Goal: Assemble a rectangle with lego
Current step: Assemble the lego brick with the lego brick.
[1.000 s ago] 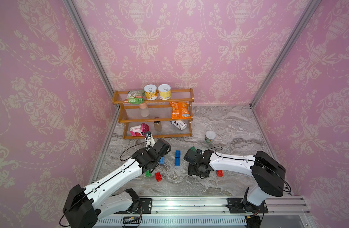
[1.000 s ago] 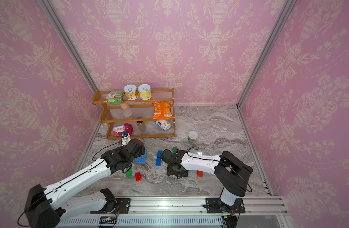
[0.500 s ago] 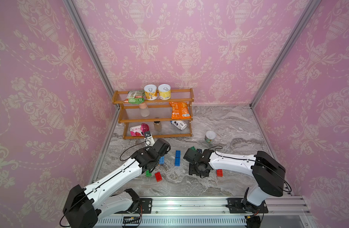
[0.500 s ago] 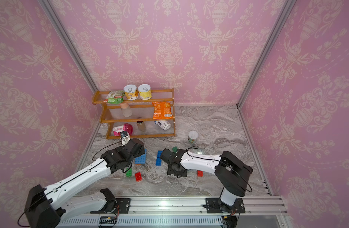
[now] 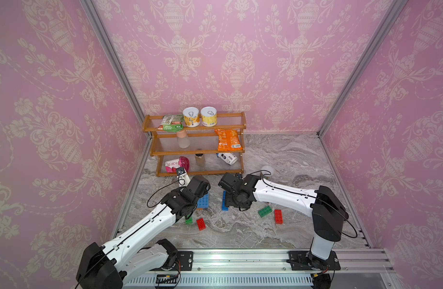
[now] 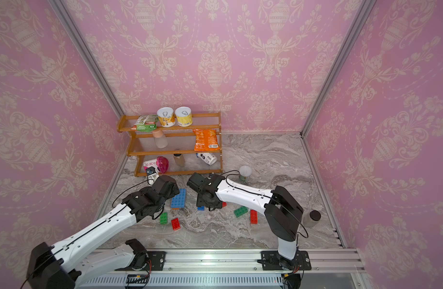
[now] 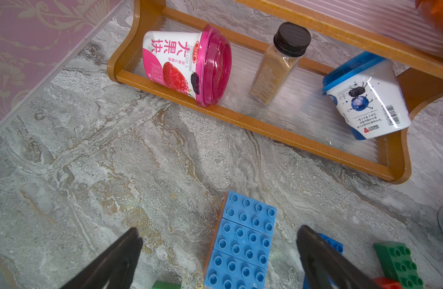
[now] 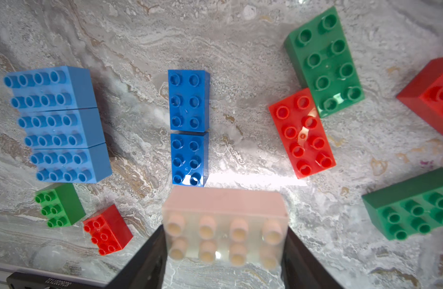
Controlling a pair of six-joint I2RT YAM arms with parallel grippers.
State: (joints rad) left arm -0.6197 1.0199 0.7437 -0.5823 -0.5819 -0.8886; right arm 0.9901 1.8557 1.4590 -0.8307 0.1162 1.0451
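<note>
Right wrist: the right claw point(image 8: 225, 240) clamps a pale pink brick point(image 8: 225, 212) by its ends. Two dark blue bricks point(image 8: 189, 127) lie end to end just ahead.

Left wrist: the left claw point(image 7: 219, 231) gapes wide. The three-brick light-blue block point(image 7: 243, 242) sits untouched between its jaws.

In both top views, a green brick point(image 5: 265, 211) and a red brick point(image 5: 278, 216) lie loose near the right claw.

The rectangle looks roughly half built.

A green brick point(image 5: 265, 211) lies just beside a red brick point(image 5: 278, 216) — blue slab point(image 5: 203, 201) well apart, nearer the shelf point(image 5: 215, 172).

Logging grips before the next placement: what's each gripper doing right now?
Left gripper: open, holding nothing.
Right gripper: closed on the pale pink brick.
</note>
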